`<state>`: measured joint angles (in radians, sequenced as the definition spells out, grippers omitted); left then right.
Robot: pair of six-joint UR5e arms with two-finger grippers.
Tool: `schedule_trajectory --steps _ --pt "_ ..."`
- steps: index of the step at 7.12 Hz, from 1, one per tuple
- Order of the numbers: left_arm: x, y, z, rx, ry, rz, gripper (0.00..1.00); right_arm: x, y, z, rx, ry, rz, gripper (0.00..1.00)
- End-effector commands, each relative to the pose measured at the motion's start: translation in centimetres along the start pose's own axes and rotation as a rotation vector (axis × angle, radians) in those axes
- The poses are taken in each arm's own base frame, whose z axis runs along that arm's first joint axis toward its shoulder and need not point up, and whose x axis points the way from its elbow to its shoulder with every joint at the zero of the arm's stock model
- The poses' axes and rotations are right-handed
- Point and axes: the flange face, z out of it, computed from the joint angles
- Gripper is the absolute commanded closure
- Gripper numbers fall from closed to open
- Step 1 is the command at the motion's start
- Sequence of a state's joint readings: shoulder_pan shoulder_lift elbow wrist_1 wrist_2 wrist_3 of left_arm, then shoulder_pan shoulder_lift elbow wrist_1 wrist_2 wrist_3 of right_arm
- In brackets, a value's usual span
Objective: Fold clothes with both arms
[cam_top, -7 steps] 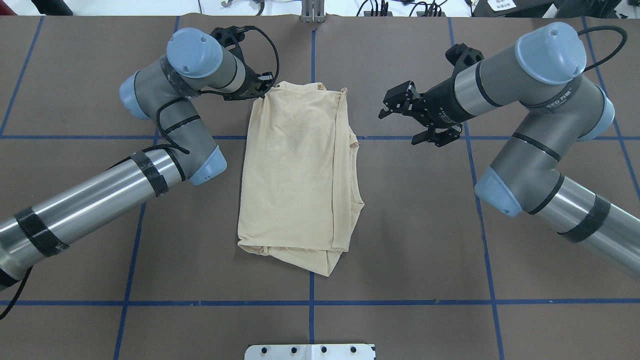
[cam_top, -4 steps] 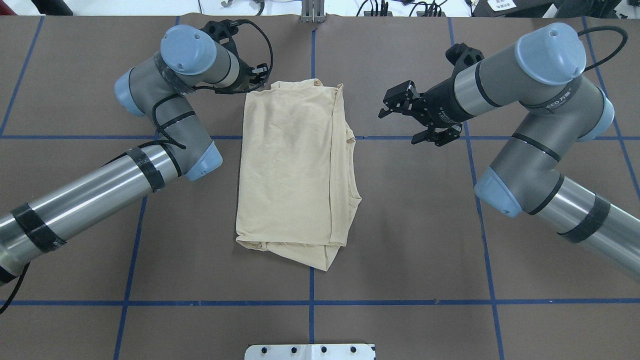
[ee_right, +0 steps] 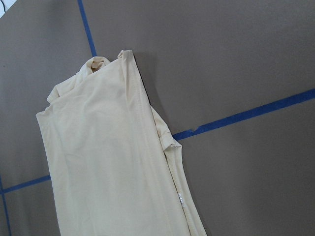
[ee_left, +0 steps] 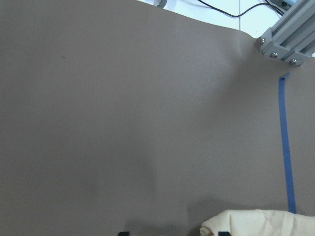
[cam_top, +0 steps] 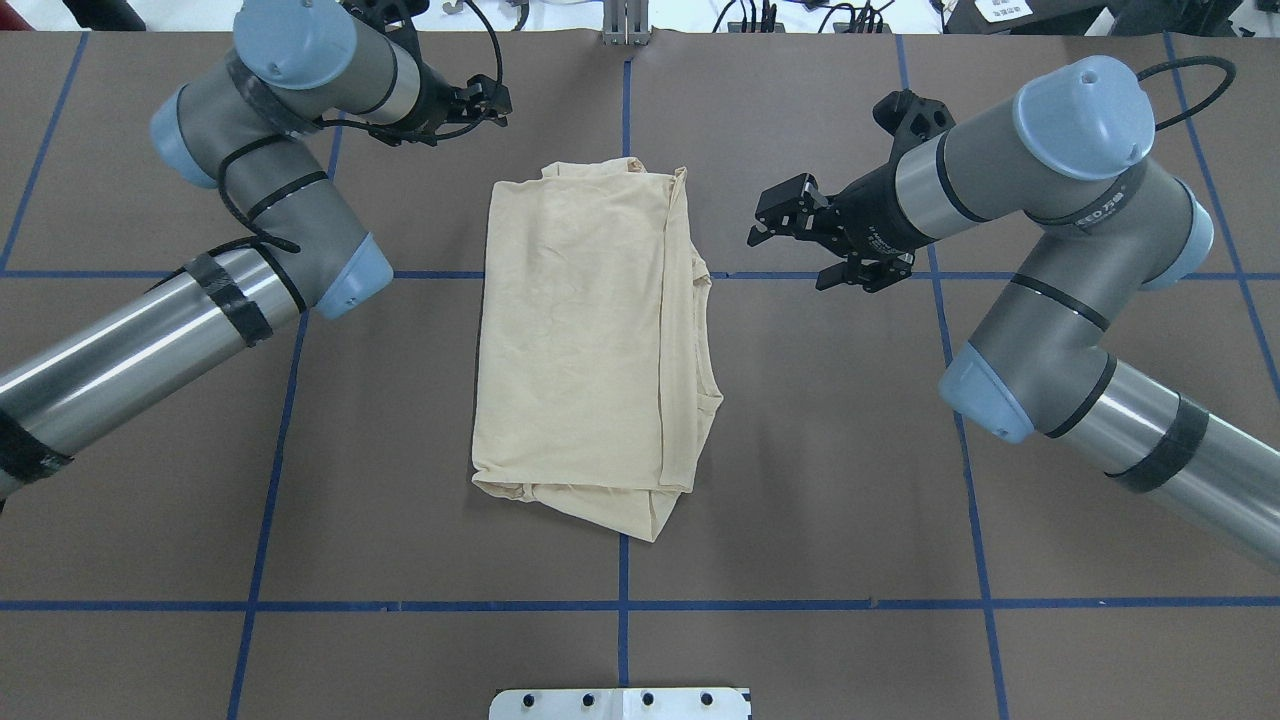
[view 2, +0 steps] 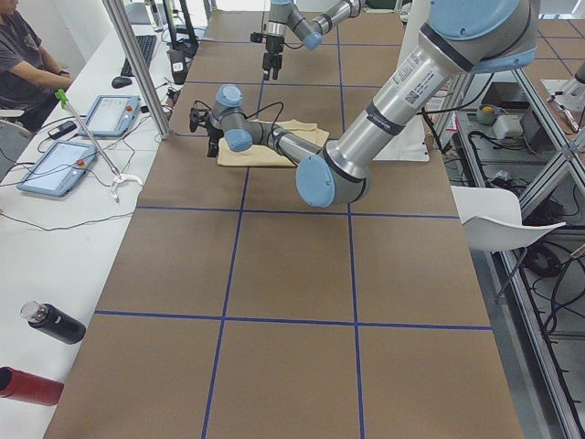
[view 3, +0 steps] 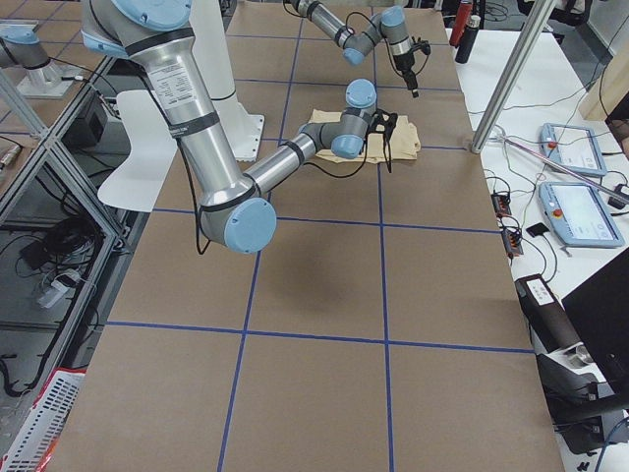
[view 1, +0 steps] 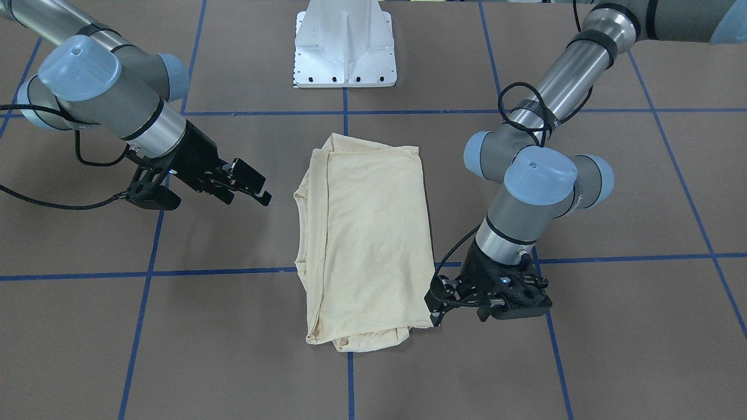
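Brown surface (cam_top: 850,450), folded shirt (cam_top: 580,330): limp, light, I'd pinch its corners; left end effector (cam_top: 490,103), right end effector (cam_top: 765,220) gape empty.

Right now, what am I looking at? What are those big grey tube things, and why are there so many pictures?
Those tubes are a robot's left arm and right arm, each ending in a black two-finger hand. One picture looks down from behind the robot, one faces it, two look from the sides, and two come from wrist cameras. On the brown table lies a folded cream shirt. The left hand and right hand are open, holding nothing.
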<state>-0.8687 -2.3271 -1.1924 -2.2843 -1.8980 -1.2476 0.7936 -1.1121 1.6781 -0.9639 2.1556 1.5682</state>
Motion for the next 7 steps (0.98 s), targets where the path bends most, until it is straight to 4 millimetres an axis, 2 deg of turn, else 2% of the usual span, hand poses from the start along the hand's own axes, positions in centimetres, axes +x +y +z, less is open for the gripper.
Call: schedule_trajectory --steps 1,2,3,4,5,7 --pt "-2.2 1.3 -5.7 -0.026 0.023 0.008 0.02 -3.9 4.2 4.1 0.051 0.1 -0.088 0.0" --pt "-1.8 2.1 -8.9 -0.027 0.004 0.06 0.02 -5.4 7.7 6.8 0.102 0.123 -0.136 0.0" --pt "-2.5 3.1 -11.1 -0.029 -0.006 0.08 0.01 -5.4 10.2 8.6 0.121 0.134 -0.174 0.0" --pt "-3.3 3.7 -11.9 -0.031 -0.005 0.084 0.01 -5.0 12.9 10.5 0.132 0.18 -0.287 0.01" --pt "-3.5 3.8 -11.9 -0.032 -0.008 0.083 0.02 -5.0 16.4 11.0 0.116 0.265 -0.452 0.02" --pt "-4.8 4.0 -11.6 -0.039 -0.021 0.076 0.01 -5.6 21.6 13.1 0.114 0.328 -0.701 0.04"
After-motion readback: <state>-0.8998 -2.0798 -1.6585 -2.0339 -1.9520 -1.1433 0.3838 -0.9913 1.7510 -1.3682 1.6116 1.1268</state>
